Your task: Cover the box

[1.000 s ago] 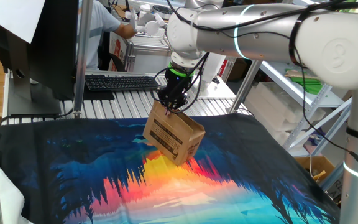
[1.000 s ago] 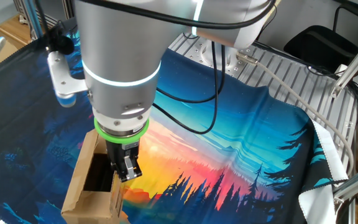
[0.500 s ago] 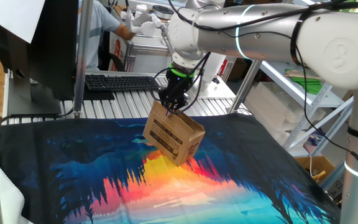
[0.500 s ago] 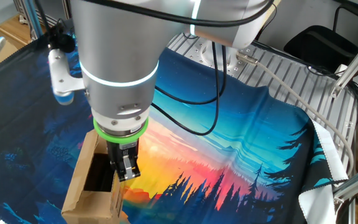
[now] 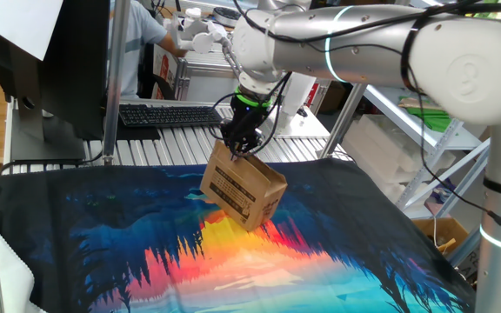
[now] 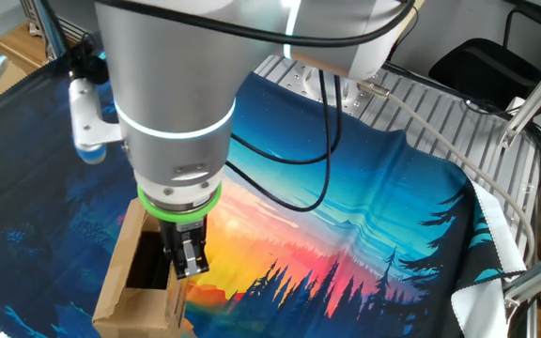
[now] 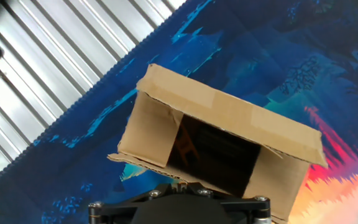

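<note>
The box (image 5: pixel 242 187) is a small brown carton with black print, standing on the colourful cloth. Its top is open, with a dark inside in the other fixed view (image 6: pixel 139 282) and in the hand view (image 7: pixel 229 118). One flap lies folded across the far side of the opening. My gripper (image 5: pixel 237 149) points down at the box's upper edge, shut, its fingertips together. In the other fixed view the gripper (image 6: pixel 188 265) hangs over the rim beside the opening. In the hand view the gripper (image 7: pixel 179 185) touches the ragged edge of the near flap.
A sunset-print cloth (image 5: pixel 103 226) covers the table. Behind it lie a black keyboard (image 5: pixel 168 114) on the slatted metal top, a metal pole (image 5: pixel 116 78) and a monitor (image 5: pixel 59 69). A person (image 5: pixel 146 35) stands at the back. A larger cardboard box (image 5: pixel 442 233) sits low at the right.
The arm has shifted very slightly sideways over the box. The box itself and the shut fingers look the same.
</note>
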Controlling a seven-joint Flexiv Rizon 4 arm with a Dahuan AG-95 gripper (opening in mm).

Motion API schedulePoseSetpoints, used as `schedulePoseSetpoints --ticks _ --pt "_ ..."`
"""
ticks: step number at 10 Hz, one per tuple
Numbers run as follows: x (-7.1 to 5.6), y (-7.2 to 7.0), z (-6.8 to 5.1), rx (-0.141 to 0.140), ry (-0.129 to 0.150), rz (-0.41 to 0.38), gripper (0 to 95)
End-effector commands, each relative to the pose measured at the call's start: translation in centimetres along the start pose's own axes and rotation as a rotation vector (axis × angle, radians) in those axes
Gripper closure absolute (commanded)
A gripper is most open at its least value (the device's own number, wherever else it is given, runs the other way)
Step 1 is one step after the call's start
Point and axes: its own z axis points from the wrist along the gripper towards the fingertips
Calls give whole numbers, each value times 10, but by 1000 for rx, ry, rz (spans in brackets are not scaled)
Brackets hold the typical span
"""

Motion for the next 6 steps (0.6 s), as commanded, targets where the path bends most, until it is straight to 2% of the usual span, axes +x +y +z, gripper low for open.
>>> schedulePoseSetpoints --ticks 1,3,6 --pt "-1 0 -1 6 -9 -3 950" --pt "-1 -2 -5 6 -22 -8 950" --pt "-8 -3 -1 12 -46 -23 950"
